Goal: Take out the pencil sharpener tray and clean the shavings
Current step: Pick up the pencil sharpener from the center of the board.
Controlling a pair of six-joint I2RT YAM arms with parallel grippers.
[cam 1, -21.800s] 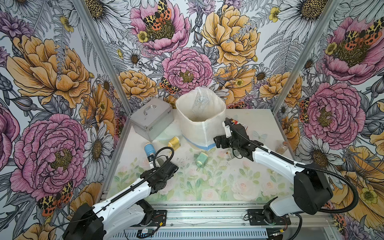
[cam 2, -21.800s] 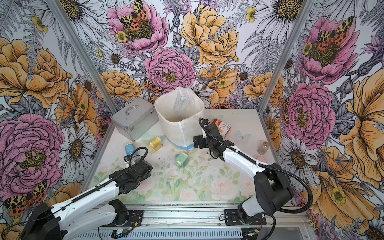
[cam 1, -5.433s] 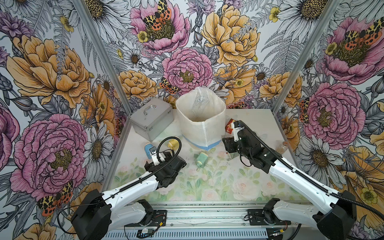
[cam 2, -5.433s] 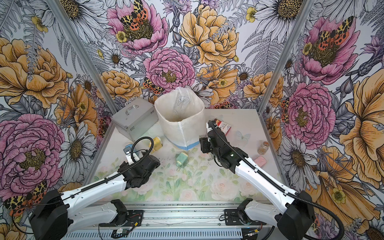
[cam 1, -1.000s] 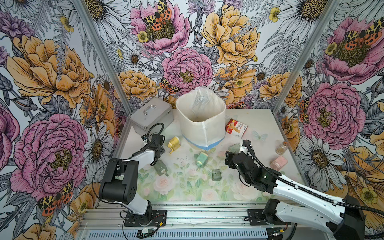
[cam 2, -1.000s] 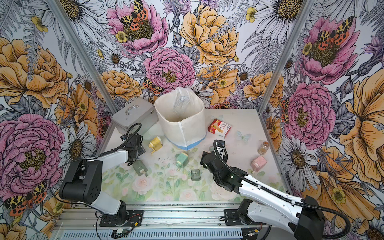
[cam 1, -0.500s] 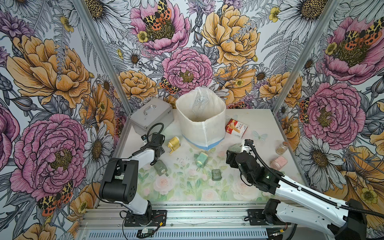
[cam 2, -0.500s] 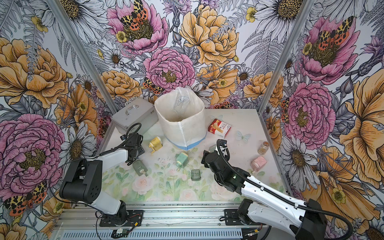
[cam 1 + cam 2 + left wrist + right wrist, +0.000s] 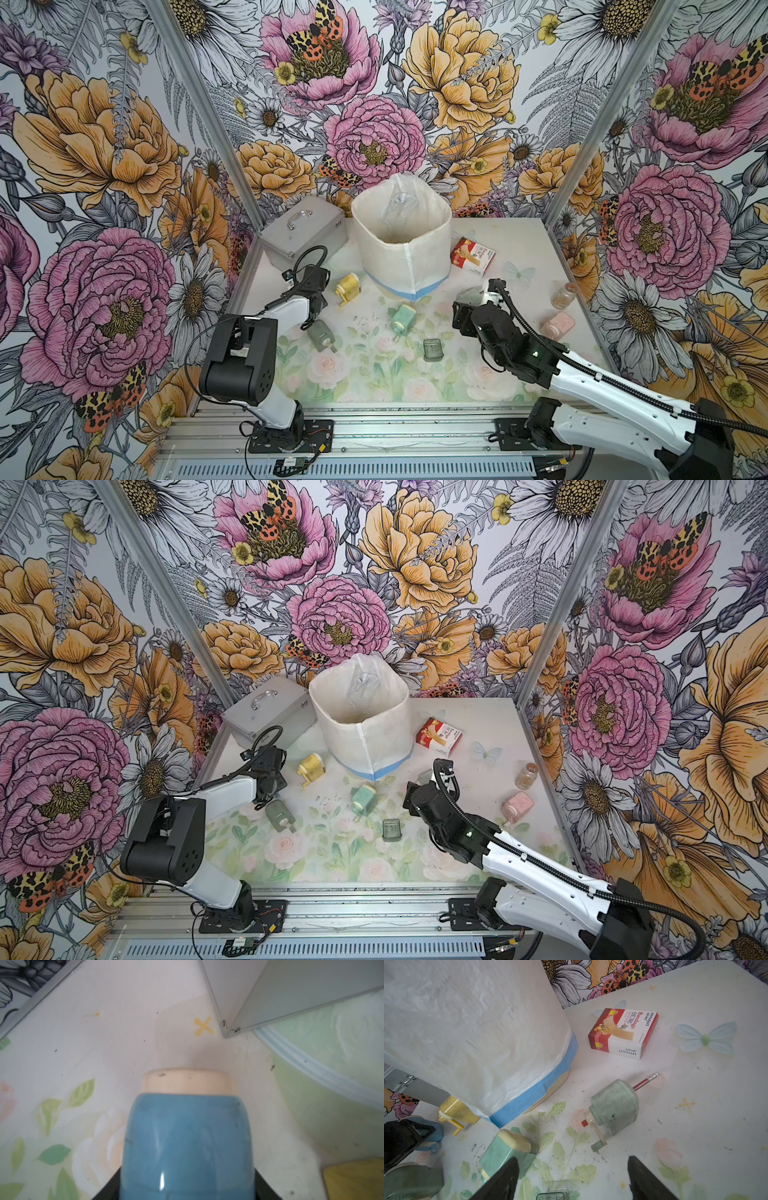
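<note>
in a top view the tray (image 9: 432,349) lies on the tabletop (image 9: 374,384) at six o'clock of the white bin (image 9: 401,257), shavings (image 9: 365,321) at its seven. left wrist view: the left claw (image 9: 187,1184) clenches the blue sharpener (image 9: 187,1136). right wrist view: the right claw (image 9: 572,1159) is released.

Blue sharpener (image 9: 187,1136) clamped in end effector (image 9: 187,1188); grey case (image 9: 291,991) near.
</note>
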